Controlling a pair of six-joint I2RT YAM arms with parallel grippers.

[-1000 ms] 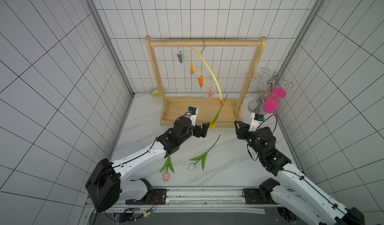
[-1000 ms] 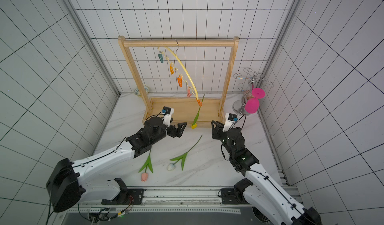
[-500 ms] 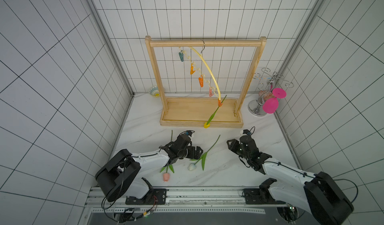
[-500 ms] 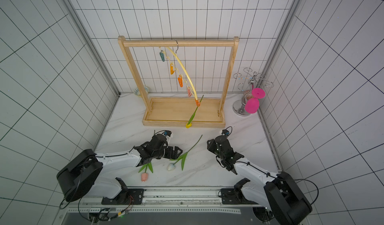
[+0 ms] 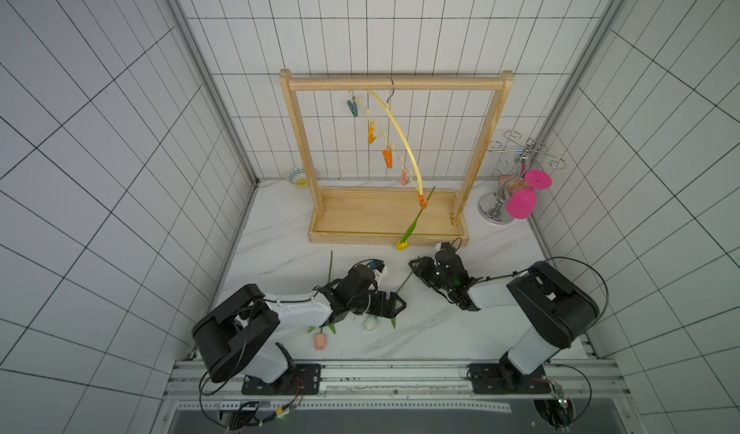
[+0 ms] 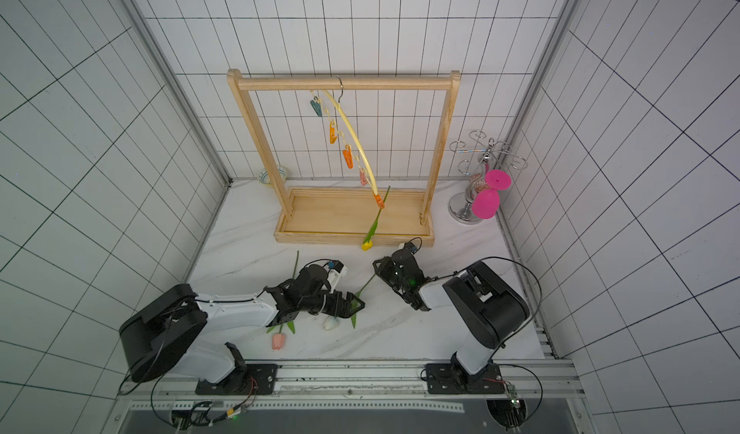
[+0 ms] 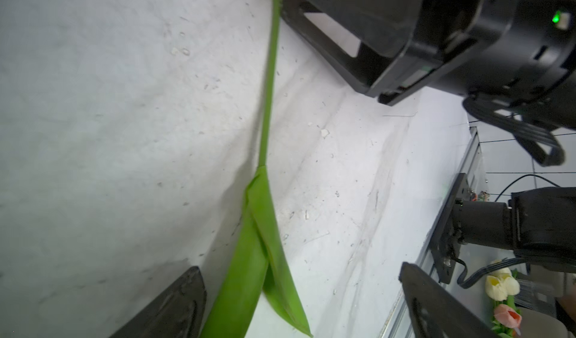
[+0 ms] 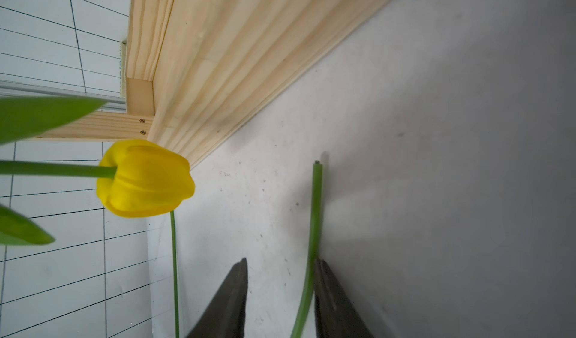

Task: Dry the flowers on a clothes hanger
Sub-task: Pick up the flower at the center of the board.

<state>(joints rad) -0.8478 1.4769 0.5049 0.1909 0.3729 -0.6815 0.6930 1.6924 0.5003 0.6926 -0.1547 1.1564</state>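
Left claw wide apart over white tulip leaf; right claw apart around its stem end, unclamped, on worktop. Yellow tulip clipped on clothes hanger; pink tulip, white tulip not yet hung.

Same build on both. The left arm and right arm have smooth white link shells, with bulky rounded black shoulder housings and black wrist joints. The left gripper and right gripper are all black, with triangular fingers cut out like open frames. The fingertips are dark grey and tapered. There is a green status light on the right gripper's body. A small white camera block with a blue plug sits at the left wrist (the right has one too). Black cables loop off the joints. Black bolted base plates, red wires beside.
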